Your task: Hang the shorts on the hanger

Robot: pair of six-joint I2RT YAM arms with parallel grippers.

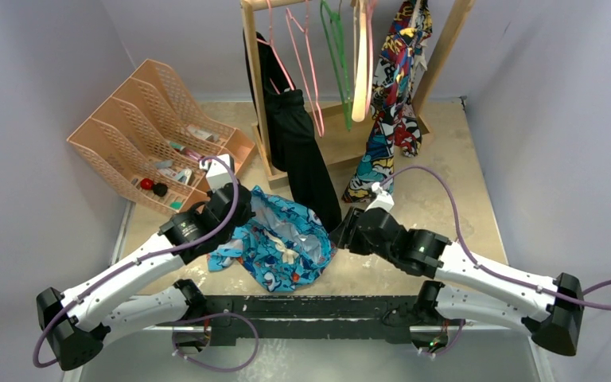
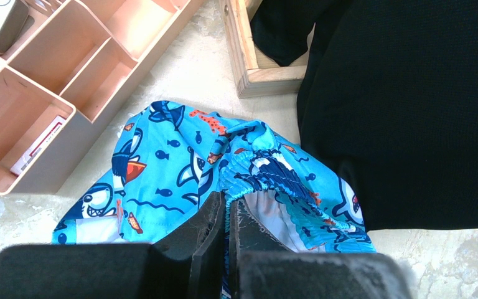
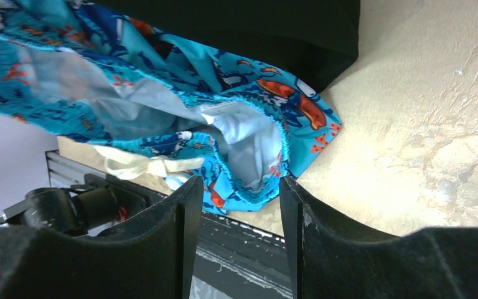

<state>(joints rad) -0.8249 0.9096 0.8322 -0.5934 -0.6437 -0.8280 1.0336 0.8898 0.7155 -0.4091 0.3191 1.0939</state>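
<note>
The turquoise shark-print shorts lie crumpled on the table between the two arms. My left gripper is shut on the elastic waistband of the shorts, with blue fabric pinched between its fingers. My right gripper is open and empty, close to the right side of the shorts, its fingers apart beside the waistband edge. The white drawstring hangs from the shorts. The pink hanger hangs on the wooden rack at the back.
A wooden rack holds a black garment, a green hanger, a cream hanger and a comic-print garment. A peach desk organiser stands back left. A black rail runs along the near edge.
</note>
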